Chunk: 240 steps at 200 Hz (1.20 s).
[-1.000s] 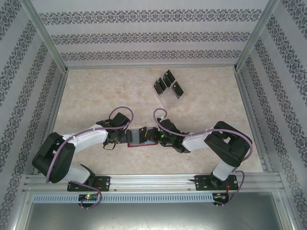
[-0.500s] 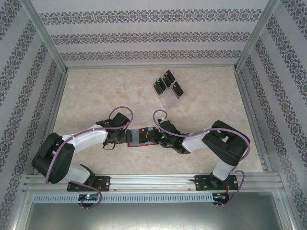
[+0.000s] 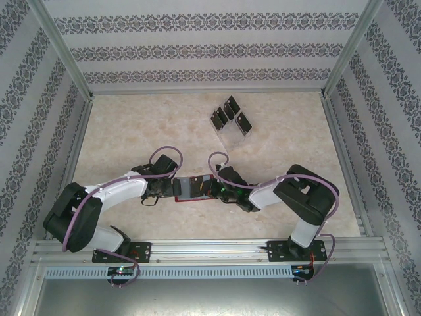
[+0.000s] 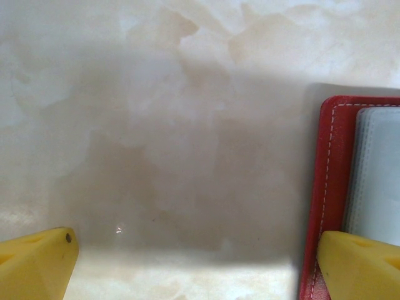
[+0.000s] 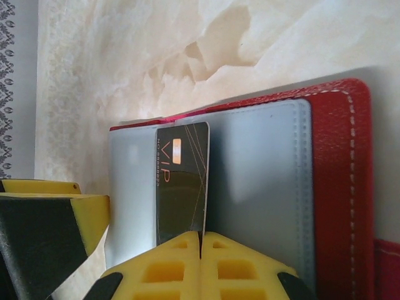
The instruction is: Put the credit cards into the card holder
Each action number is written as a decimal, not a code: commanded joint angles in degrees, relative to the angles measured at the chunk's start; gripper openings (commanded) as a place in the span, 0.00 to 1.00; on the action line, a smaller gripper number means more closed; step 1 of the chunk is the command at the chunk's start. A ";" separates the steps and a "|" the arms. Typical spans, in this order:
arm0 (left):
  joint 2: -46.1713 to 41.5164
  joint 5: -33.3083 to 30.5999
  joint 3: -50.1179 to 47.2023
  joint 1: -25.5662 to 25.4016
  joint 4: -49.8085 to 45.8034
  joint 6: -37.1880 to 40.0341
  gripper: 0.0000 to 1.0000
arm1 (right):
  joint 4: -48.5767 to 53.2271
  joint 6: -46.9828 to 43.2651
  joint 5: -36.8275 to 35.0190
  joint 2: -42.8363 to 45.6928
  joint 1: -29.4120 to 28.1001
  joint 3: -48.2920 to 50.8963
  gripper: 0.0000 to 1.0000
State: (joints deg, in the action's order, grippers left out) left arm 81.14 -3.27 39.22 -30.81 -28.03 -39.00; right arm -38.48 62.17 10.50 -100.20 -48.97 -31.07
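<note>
Black card (image 5: pixel 181 181) between right fingers (image 5: pixel 162 269), over open card holder (image 5: pixel 337 187)

Bright even light, soft shadows, wrist views slightly blurred

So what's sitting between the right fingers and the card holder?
A black VIP card, pinched in the right fingers, lying over the grey inside of the open red card holder; the right wrist view shows it.
</note>
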 commanded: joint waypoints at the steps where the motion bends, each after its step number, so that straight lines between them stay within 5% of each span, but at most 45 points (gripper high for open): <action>1: 0.13 -0.34 -0.33 -0.84 -1.41 1.07 0.99 | 2.55 -1.57 1.41 -2.54 -0.51 -0.35 0.00; 139: 0.08 0.02 -0.56 -0.84 -0.95 0.88 0.99 | 6.49 -1.63 4.76 -4.01 -1.39 -3.28 0.00; 194: -0.79 -0.51 0.05 -0.86 -1.89 0.87 0.99 | 15.47 -3.76 5.21 2.98 -1.27 -6.11 0.41; 240: -2.27 -1.42 1.99 -0.84 -4.49 1.49 0.99 | 21.92 -5.80 3.93 8.34 -0.80 -7.82 0.48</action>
State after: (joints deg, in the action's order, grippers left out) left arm 81.06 -3.27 39.40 -30.81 -28.67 -38.98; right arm -22.41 58.59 15.62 -95.20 -49.76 -37.58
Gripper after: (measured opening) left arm 0.986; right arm 0.481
